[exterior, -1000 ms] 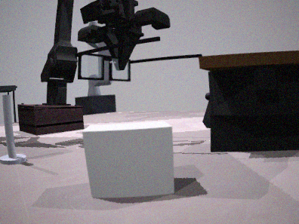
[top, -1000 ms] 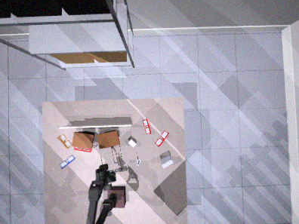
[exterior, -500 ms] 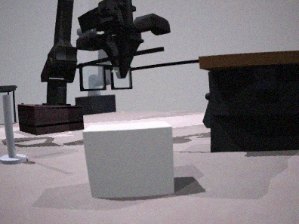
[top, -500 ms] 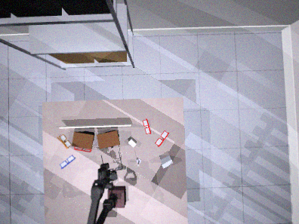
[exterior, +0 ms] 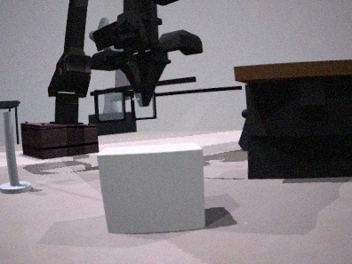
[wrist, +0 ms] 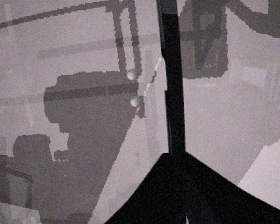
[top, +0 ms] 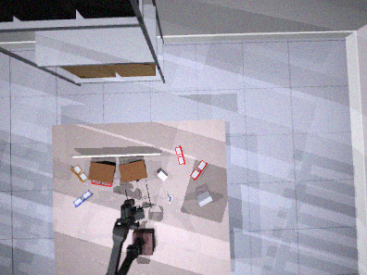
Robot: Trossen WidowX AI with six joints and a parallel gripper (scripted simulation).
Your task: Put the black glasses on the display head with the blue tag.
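Black glasses (top: 148,193) (exterior: 200,91) hang above the desk (top: 190,226) (exterior: 147,248), grasped near the bridge by our gripper (top: 145,206) (exterior: 143,103) (wrist: 175,152). We should keep both temples level, confirm the blue tag, then approach the display heads slowly, clearing the ears before lowering.

The arm (top: 120,240) (exterior: 76,30) is matte black, with chunky, angular segments and blocky joints; pale slivers mark two seams. Its black tool (top: 147,206) (exterior: 144,102) (wrist: 174,161) has broad shoulders narrowing into slim, tapered fingers.
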